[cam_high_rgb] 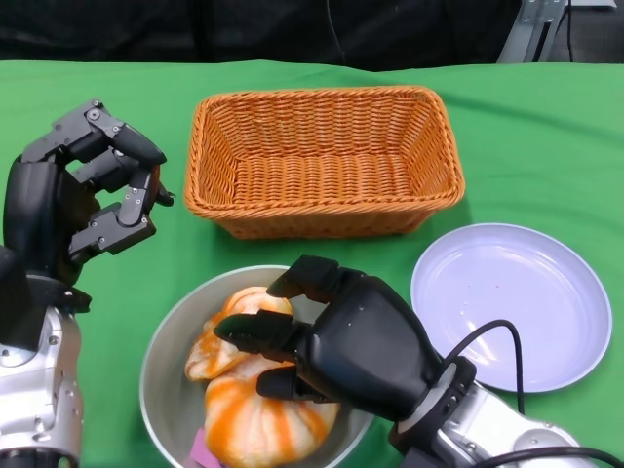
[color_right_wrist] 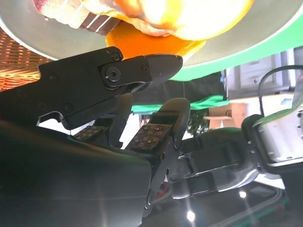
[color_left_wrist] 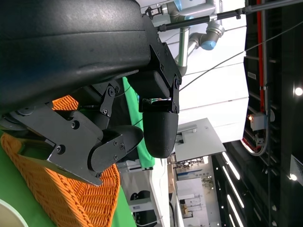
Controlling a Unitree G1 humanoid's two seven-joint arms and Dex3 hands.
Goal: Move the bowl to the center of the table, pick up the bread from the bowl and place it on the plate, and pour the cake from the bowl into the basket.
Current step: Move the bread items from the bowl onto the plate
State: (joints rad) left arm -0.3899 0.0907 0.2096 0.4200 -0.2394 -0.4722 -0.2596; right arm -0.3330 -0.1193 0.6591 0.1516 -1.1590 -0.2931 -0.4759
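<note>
**Q:** Green cloth covered the table (cam_high_rgb: 546,127), with a dark backdrop behind it. What sat on it?

**A:** An orange wicker basket (cam_high_rgb: 322,161) stood at the far middle. A pale plate (cam_high_rgb: 512,302) lay at the near right, with nothing on it. A metal bowl (cam_high_rgb: 161,366) sat at the near middle, just in front of the basket, holding orange-glazed bread (cam_high_rgb: 255,421) and a slice of cake (color_right_wrist: 71,16) that showed clearly only from the right wrist camera.

**Q:** Where were the hands?

**A:** The right hand (cam_high_rgb: 341,341) reached over the bowl, its fingers (cam_high_rgb: 258,336) spread above the bread and holding nothing. From these pictures I could not tell whether the fingertips touched the bread. The left hand (cam_high_rgb: 93,190) hovered at the far left, beside the basket, its fingers loosely curled and apart, holding nothing.

**Q:** How far along did the task look?

**A:** The bowl seemed already centred. The bread was not yet on the plate.

**Q:** What could go wrong?

**A:** The bread looked soft and rounded, so a shallow pinch might let it slip back. Two pieces lay pressed together, and closing on both could drag the second one out. A downward push could also tip or slide the bowl, since nothing steadied it.
</note>
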